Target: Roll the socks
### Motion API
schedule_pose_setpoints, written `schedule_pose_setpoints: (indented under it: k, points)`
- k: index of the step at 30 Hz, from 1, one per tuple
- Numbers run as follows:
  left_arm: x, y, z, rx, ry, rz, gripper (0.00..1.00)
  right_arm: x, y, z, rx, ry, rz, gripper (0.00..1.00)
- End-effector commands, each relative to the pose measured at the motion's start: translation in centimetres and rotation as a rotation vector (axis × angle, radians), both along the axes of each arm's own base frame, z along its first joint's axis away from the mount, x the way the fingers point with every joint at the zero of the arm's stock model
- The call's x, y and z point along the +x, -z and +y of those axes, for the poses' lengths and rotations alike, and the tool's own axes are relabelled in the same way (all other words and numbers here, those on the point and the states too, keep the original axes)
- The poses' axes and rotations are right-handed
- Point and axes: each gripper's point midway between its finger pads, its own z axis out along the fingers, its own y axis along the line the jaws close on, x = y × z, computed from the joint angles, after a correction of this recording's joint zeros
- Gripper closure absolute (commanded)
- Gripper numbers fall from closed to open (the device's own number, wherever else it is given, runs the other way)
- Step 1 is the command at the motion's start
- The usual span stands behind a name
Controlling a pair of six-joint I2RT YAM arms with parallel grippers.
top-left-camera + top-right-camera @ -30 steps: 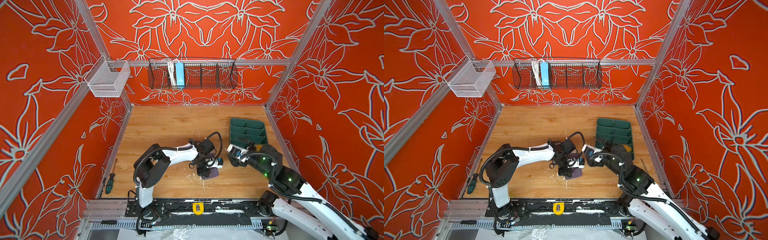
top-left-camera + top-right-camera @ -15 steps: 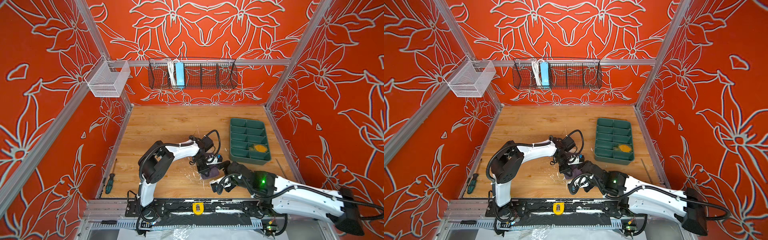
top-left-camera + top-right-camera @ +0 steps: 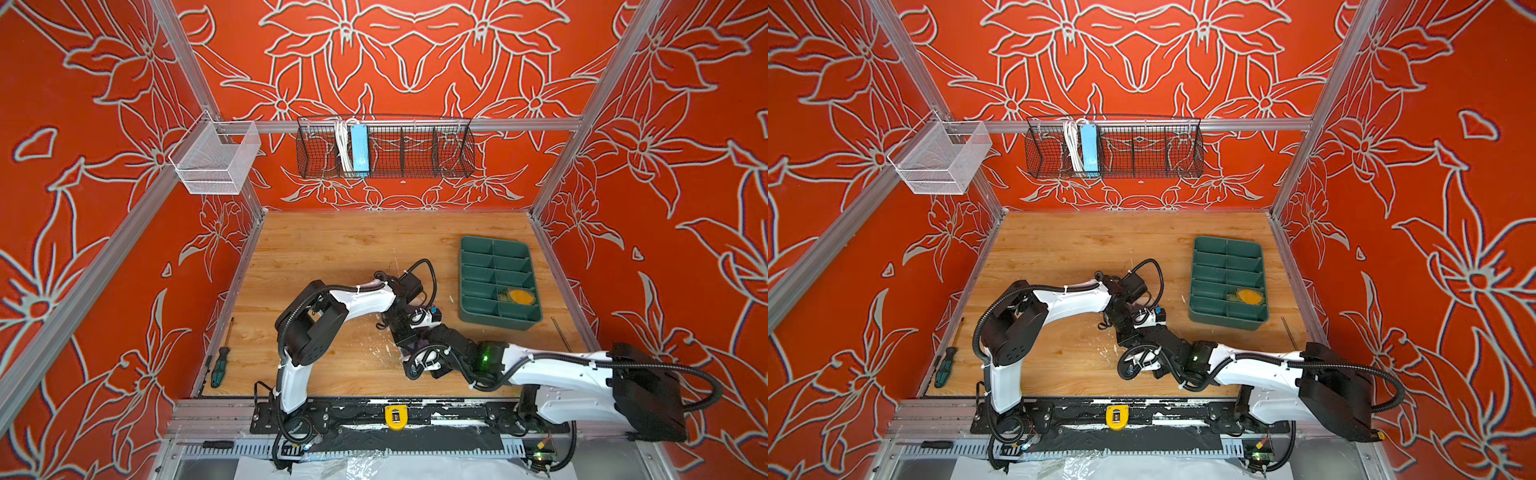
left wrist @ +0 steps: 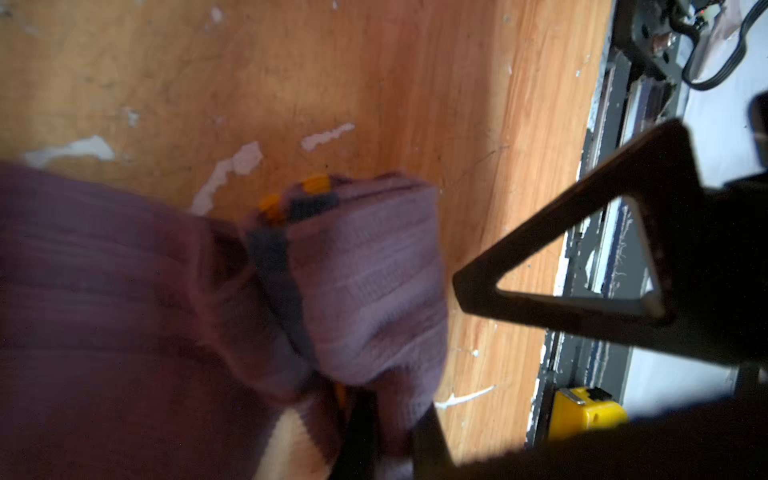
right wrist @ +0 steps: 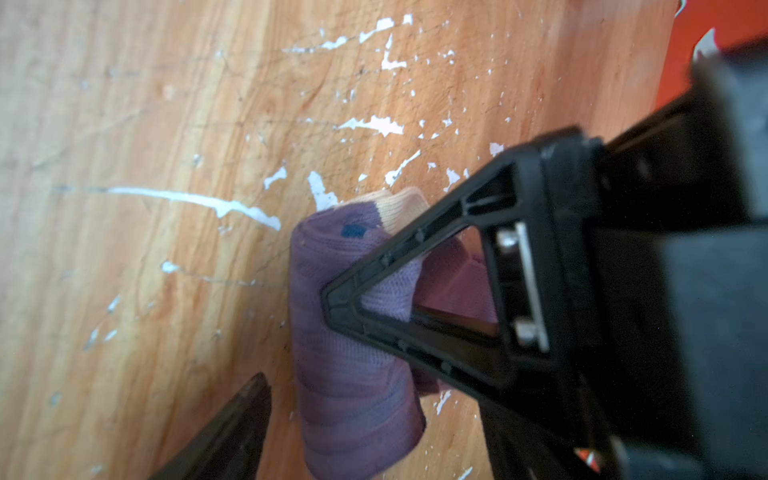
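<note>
The purple sock (image 5: 345,374) is a loose, unfinished roll on the wooden floor, with its beige toe (image 5: 401,208) showing at one end. My left gripper (image 4: 386,436) is shut on the sock's fabric (image 4: 365,282) at the roll's end. My right gripper (image 5: 374,415) is open and straddles the roll, and one of its fingers (image 5: 241,424) stands a little clear of it. In a top view the two grippers meet at mid-floor, left (image 3: 405,332) and right (image 3: 419,351). An olive and mustard sock (image 3: 517,296) lies bundled in the tray.
A green divided tray (image 3: 478,249) sits at the right of the floor. A screwdriver (image 3: 219,365) lies by the left wall. A black wire basket (image 3: 386,145) and a white mesh basket (image 3: 216,160) hang high on the walls. The black rail (image 3: 395,415) runs along the front edge.
My right arm swung away from the tray, down toward the front, then in over the purple roll, and its jaws have narrowed. My left gripper kept its hold on the roll.
</note>
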Motion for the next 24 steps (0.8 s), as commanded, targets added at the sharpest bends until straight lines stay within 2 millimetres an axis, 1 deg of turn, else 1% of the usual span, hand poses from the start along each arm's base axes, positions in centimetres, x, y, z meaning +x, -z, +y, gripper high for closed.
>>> schedule_pose_setpoints:
  k: [1, 3, 4, 7, 9, 11, 12, 13, 14, 16, 17, 18, 19, 20, 23, 24]
  points:
    - [-1.6, 0.7, 0.4, 0.020, 0.055, 0.011, 0.94, 0.3, 2.3, -0.9, -0.048, 0.050, 0.045, 0.36]
    - [-1.5, 0.6, 0.2, 0.014, 0.056, 0.007, 0.94, 0.3, 2.7, -1.0, -0.074, 0.053, 0.058, 0.42]
    - [-1.4, 0.5, 0.2, 0.013, 0.056, 0.004, 0.94, 0.2, 2.9, -1.1, -0.084, 0.054, 0.065, 0.42]
    - [-1.4, 0.4, 0.1, 0.008, 0.057, 0.000, 0.94, 0.0, 3.5, -1.6, -0.112, 0.067, 0.086, 0.42]
    - [-1.5, 0.3, 0.1, 0.005, 0.059, 0.001, 0.94, -0.1, 3.8, -1.8, -0.103, 0.071, 0.084, 0.39]
    - [-1.4, 0.3, 0.1, 0.007, 0.056, 0.001, 0.94, -0.1, 4.0, -1.7, -0.105, 0.069, 0.091, 0.41]
    - [-1.4, 0.3, 0.2, 0.010, 0.057, 0.003, 0.94, -0.1, 4.2, -1.7, -0.111, 0.067, 0.095, 0.50]
    - [-1.4, 0.4, 0.2, 0.011, 0.057, 0.000, 0.94, -0.2, 4.4, -1.6, -0.122, 0.064, 0.104, 0.63]
    - [-1.3, 0.3, 0.2, 0.013, 0.056, -0.003, 0.94, -0.3, 4.6, -1.6, -0.136, 0.060, 0.117, 0.73]
    - [-1.2, 0.2, 0.1, 0.011, 0.049, -0.010, 0.94, -0.8, 4.9, -1.8, -0.172, 0.044, 0.145, 0.88]
    - [-1.1, 0.1, 0.1, 0.010, 0.041, -0.015, 0.94, -1.2, 5.0, -1.9, -0.188, 0.034, 0.161, 0.92]
    - [-0.9, -0.2, 0.0, 0.002, 0.032, -0.023, 0.93, -1.3, 4.9, -2.0, -0.195, 0.035, 0.174, 0.96]
    - [-0.6, -0.5, -0.2, -0.006, 0.025, -0.036, 0.90, -1.6, 4.8, -2.0, -0.203, 0.034, 0.188, 1.00]
    - [-0.3, -0.8, -0.3, -0.015, 0.014, -0.056, 0.82, -2.0, 4.7, -2.2, -0.211, 0.031, 0.210, 1.00]
    - [0.8, -2.4, -0.8, -0.060, -0.019, -0.135, 0.64, -3.4, 4.8, -2.9, -0.258, 0.029, 0.304, 1.00]
    - [1.0, -2.9, -0.9, -0.075, -0.026, -0.157, 0.63, -3.9, 4.8, -3.1, -0.274, 0.029, 0.339, 1.00]
